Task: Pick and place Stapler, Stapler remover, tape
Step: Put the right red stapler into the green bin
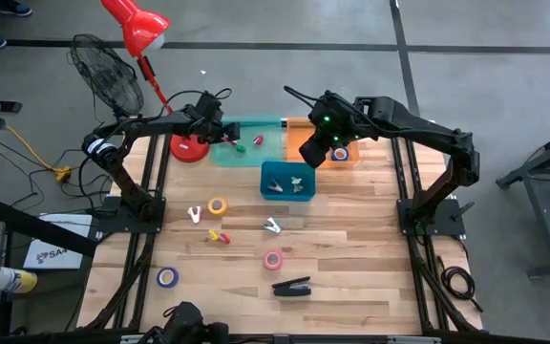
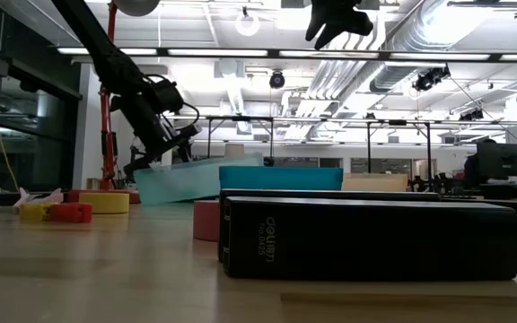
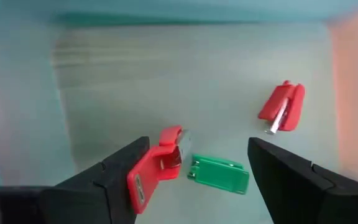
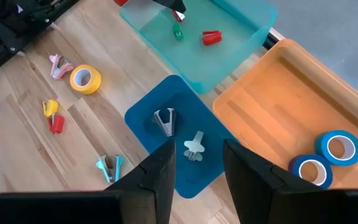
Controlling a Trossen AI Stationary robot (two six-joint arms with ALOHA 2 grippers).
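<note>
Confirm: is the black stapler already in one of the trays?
No. In the high view the stapler lies on the bare wooden table near its front edge, well clear of the teal, blue and orange trays.

The table (image 1: pixel 351 287) is pale wood in planks, with a visible grain and a low sheen. The light teal tray (image 4: pixel 241 31) is translucent plastic, the table's grain showing through its floor. The dark blue tray (image 4: pixel 142 118) looks like smooth opaque plastic, the orange tray like smooth translucent plastic. The stapler (image 1: pixel 292 286) has a matt black casing. The red staple remover (image 3: pixel 283 107) is glossy plastic with a bare metal prong. The tape rolls (image 1: pixel 218 205) look smooth, with pale paper-like cores. The left gripper (image 3: pixel 191 180) has matt black fingers.
</note>
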